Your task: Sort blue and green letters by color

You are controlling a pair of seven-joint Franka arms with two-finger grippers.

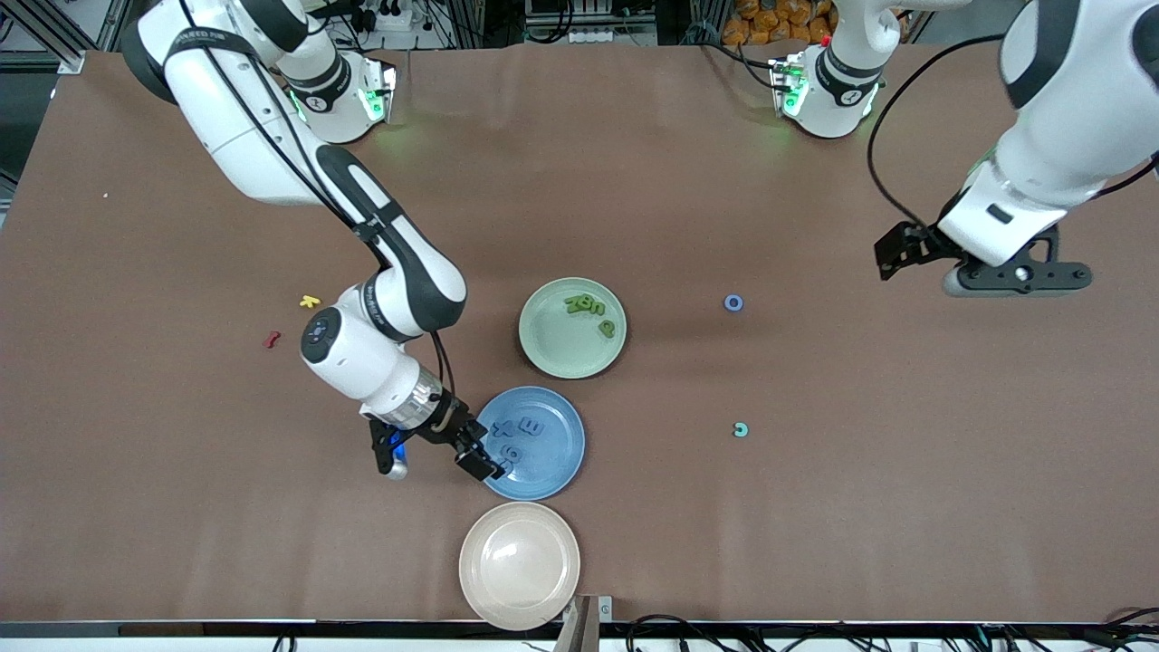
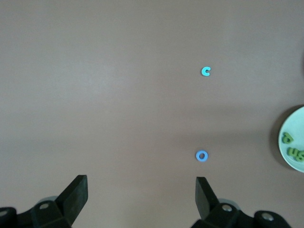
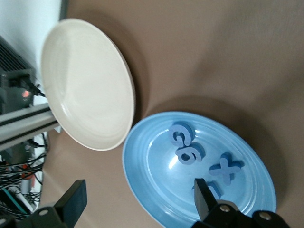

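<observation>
Now right claw (image 1: 435,455) gapes over blue plate's (image 1: 552,453) rim.

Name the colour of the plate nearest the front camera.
Cream plate; the right wrist view shows it best.

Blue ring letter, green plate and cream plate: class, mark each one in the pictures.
blue ring letter (image 1: 733,302), front view, on its band.
green plate (image 1: 552,349), front view, on bare inner surface.
cream plate (image 1: 519,566), front view, on its bare middle.

A robotics lab: two bench-mounted arms, aluminium framing (image 1: 54,41), trailing cables (image 1: 688,625).
</observation>
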